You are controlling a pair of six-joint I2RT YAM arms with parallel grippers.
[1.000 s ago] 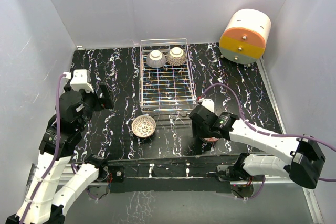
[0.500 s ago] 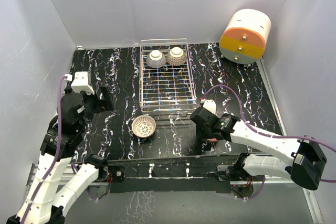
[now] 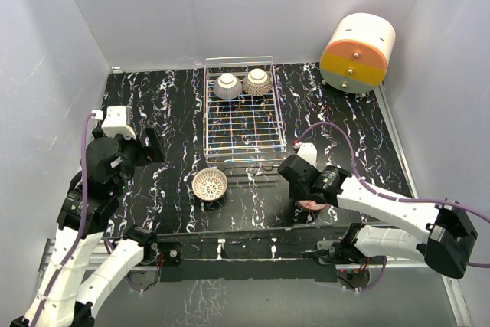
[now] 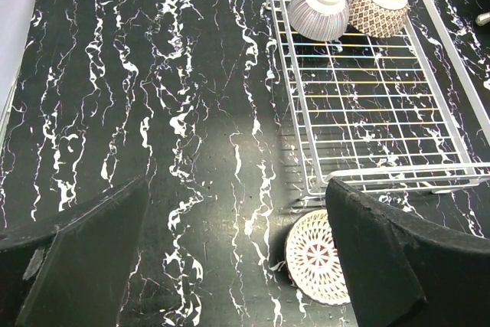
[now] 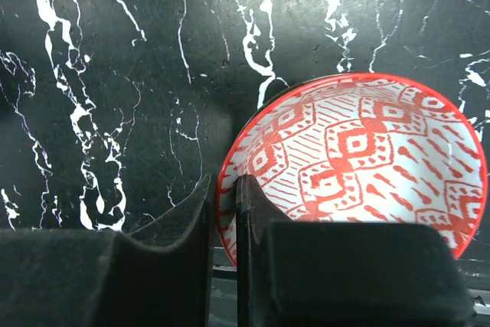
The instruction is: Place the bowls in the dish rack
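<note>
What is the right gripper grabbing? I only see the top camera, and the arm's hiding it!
Observer: The right gripper is pinching the rim of a round ceramic bowl with a red diamond pattern inside.
Operator: Is anything in it?
Observer: No, the wrist view shows that red bowl empty.
Operator: Is the left gripper holding something?
Observer: No. The left gripper is open, fingers wide apart, above the black marbled table.

In the top view the red bowl [image 3: 311,205] lies almost all under the right gripper [image 3: 305,195]; only a thin edge shows. In the right wrist view the fingers [image 5: 360,273] hide its near rim but its right side is in view. In the left wrist view a finger [image 4: 390,258] of the left gripper [image 4: 237,183] covers part of the white-lattice bowl [image 4: 312,254]
</note>
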